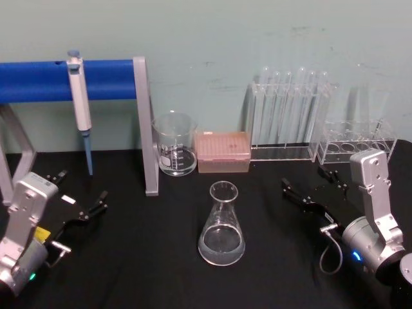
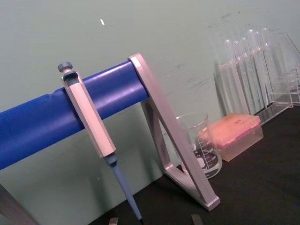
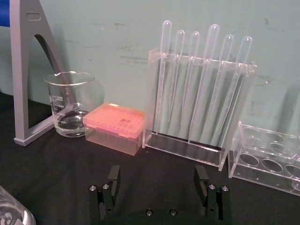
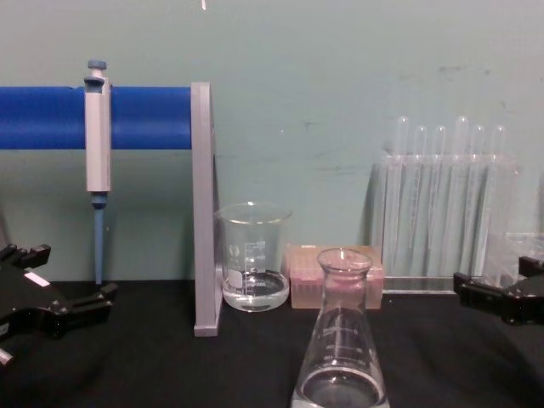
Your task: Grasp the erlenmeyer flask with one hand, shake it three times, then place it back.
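- We work on a black table (image 1: 154, 257) set against a pale green wall, with the glassware lined up along the back edge.
- Nearest us, the erlenmeyer flask (image 1: 222, 225) stands upright at the middle of the table, between our two arms and touching neither; a shallow layer of clear liquid sits in its wide base.
- To its right, the right gripper (image 1: 308, 185) hovers low over the table with its fingers spread wide and nothing between them, pointing toward the back row rather than at the flask.
- To the left, the left gripper (image 1: 82, 196) rests parked near the table edge, fingers also apart and empty.
- We judge the flask light, rigid, smooth and breakable: glass gives no bite to hard pads, so a firm but moderate squeeze suits it.
- The narrow neck just under the flared rim looks the best hold; the rim would stop it slipping down during shaking.
- Farther back stand the beaker (image 1: 174, 144), a pink tip box (image 1: 222, 152) and a rack of tubes (image 1: 290, 116).
- A pipette (image 1: 80, 103) hangs on the blue stand bar (image 1: 38, 80).
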